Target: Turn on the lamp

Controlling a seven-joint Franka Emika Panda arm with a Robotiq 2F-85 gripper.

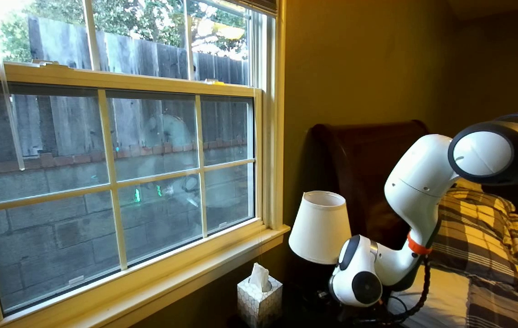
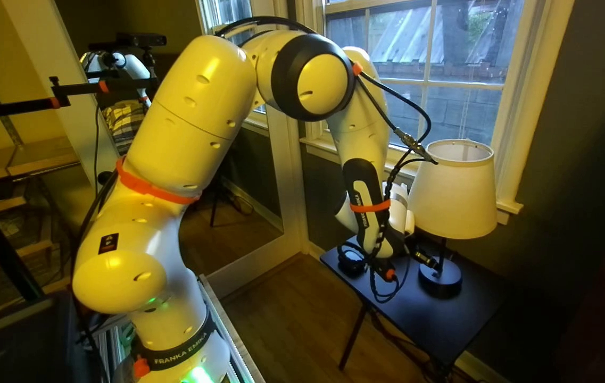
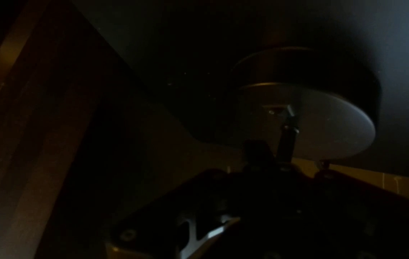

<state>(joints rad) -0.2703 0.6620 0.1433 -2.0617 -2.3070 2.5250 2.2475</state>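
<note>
The lamp (image 1: 320, 228) has a pale tapered shade, and in both exterior views no glow shows from it. Its thin stem (image 2: 443, 250) rises from a round dark base (image 2: 440, 277) on the black side table. My gripper (image 2: 423, 258) is low under the shade, close beside the stem. In the wrist view the base (image 3: 333, 126) fills the upper right, while my dark gripper (image 3: 256, 153) comes in from below, its tips together next to the stem. Whether they touch it I cannot tell. Nothing shows between the fingers. In an exterior view my arm's wrist hides the lower lamp.
A patterned tissue box (image 1: 259, 298) stands by the lamp, under the window sill (image 1: 186, 282). Loose cables (image 2: 384, 290) and a dark round object (image 2: 351, 263) are on the side table (image 2: 440, 324). A bed (image 1: 486, 237) with a dark headboard (image 1: 368, 146) lies beyond my arm.
</note>
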